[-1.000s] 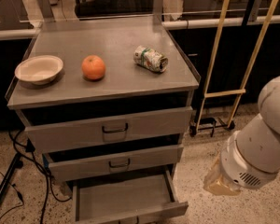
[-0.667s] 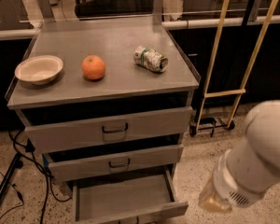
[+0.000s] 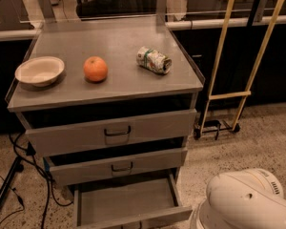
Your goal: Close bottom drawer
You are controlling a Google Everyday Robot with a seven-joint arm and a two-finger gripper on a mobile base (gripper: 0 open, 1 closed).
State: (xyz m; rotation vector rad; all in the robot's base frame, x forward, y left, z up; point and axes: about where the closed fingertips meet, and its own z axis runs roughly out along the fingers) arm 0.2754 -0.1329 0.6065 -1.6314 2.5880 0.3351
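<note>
The arm (image 3: 248,202) sat at five o'clock beside the open bottom drawer (image 3: 126,204), lower than before. Its gripper lay out of frame, so I cannot tell the jaws' state.

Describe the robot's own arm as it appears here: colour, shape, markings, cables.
Only one arm segment shows, at the bottom right: a bulky, smooth white shell, rounded like a dome, with a couple of small dark holes and a short ribbed dark marking near its upper right edge. No cables run on it. The gripper is out of view, so its look cannot be described.

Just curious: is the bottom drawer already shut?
No, the bottom drawer stands pulled out; the end effector is out of view, the white arm at lower right.
</note>
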